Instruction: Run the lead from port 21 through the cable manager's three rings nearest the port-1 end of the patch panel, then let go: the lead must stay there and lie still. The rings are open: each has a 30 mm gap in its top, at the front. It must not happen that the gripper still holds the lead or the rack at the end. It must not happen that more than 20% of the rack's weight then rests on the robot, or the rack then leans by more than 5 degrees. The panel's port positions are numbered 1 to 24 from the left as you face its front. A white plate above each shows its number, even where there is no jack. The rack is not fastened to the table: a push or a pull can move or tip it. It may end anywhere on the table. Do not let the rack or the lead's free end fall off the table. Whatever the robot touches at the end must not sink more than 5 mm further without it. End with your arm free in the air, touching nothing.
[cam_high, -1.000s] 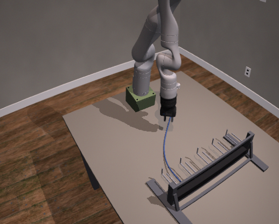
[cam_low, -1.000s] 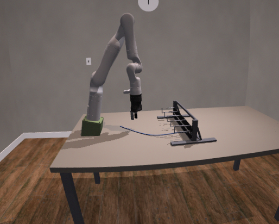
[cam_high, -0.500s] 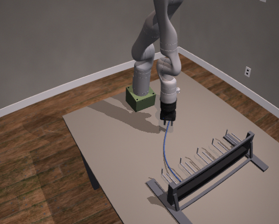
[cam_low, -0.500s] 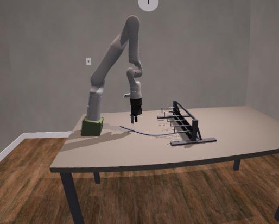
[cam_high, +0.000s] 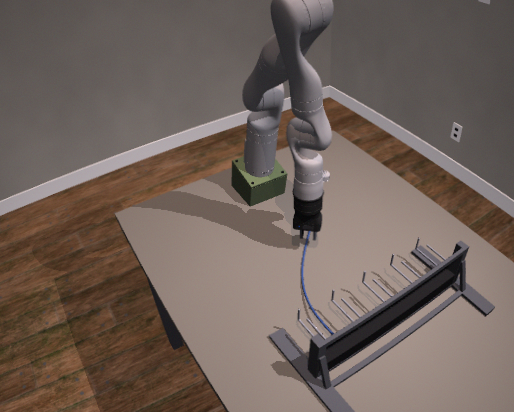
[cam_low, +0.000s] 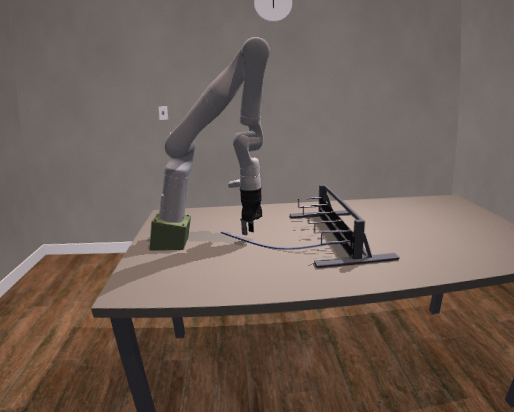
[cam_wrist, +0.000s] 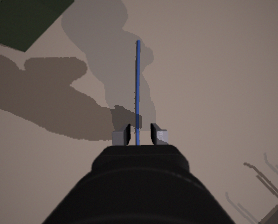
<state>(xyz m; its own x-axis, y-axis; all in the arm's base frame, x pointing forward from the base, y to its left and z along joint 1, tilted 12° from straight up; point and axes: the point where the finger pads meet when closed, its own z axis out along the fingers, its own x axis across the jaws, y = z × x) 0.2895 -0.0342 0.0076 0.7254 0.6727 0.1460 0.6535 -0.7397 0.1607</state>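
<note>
A thin blue lead (cam_high: 303, 280) (cam_low: 280, 247) (cam_wrist: 138, 75) runs from the dark patch-panel rack (cam_high: 400, 305) (cam_low: 358, 227) across the table to a free end near the arm's base. It leaves the rack at the end nearest the exterior camera. It passes beside the first wire ring (cam_high: 306, 322) there, and I cannot tell whether it lies in it. The rings at the other end (cam_high: 425, 252) (cam_low: 305, 201) hold nothing. My gripper (cam_high: 308, 235) (cam_low: 247, 231) (cam_wrist: 140, 130) is open. It points down, low over the table, with the lead running between its fingers without being clamped.
The arm's green base block (cam_high: 259, 182) (cam_low: 170, 232) (cam_wrist: 20, 22) stands at the table's back edge, close behind the gripper. The rack stands on two flat feet (cam_high: 295, 357) (cam_low: 357, 260) near the table's front right part. The table edge (cam_high: 145, 270) lies left of the lead.
</note>
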